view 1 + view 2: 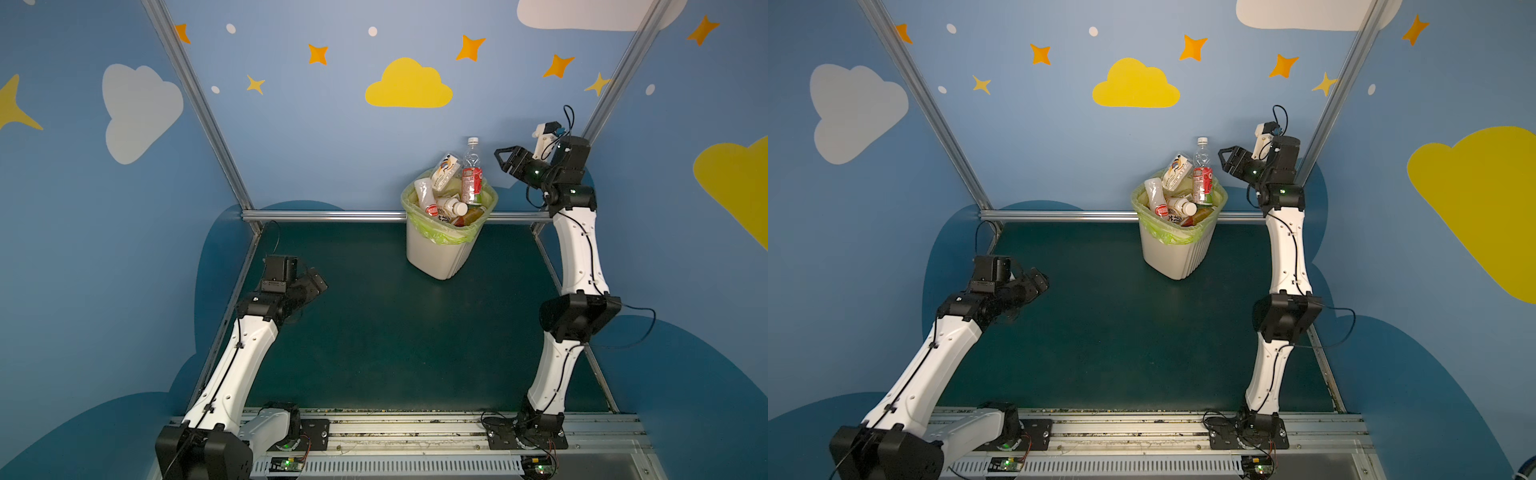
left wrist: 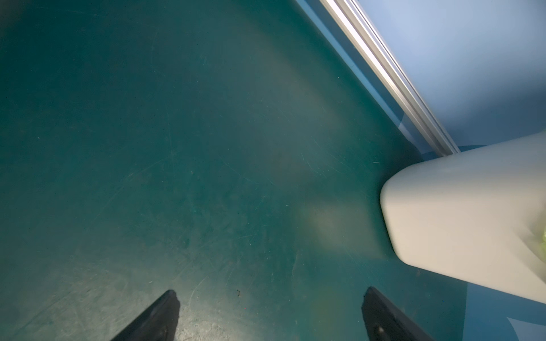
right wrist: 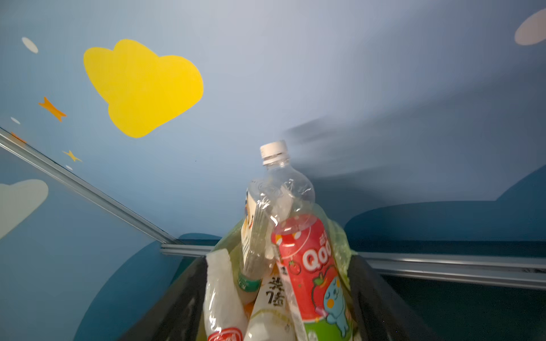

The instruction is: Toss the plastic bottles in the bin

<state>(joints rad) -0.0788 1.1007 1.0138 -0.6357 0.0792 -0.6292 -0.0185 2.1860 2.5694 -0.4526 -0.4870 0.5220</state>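
The white bin (image 1: 432, 257) with its yellow-green bag stands at the back of the green table, heaped with plastic bottles in both top views. A tall clear bottle with a red label and white cap (image 1: 471, 170) stands upright at the top of the heap, its neck well above the rim. Beside it lean a milky bottle with a red cap (image 1: 424, 195) and a white-capped one (image 1: 452, 205). My right gripper (image 1: 505, 160) hangs open just right of the tall bottle (image 3: 298, 251), apart from it. My left gripper (image 2: 270, 310) is open and empty, low over the table at the left.
An aluminium rail (image 1: 324, 216) runs along the back edge behind the bin, and slanted posts (image 1: 199, 108) rise at both back corners. Blue painted walls close the sides. In the left wrist view the bin's wall (image 2: 458, 206) shows off to one side of the fingers.
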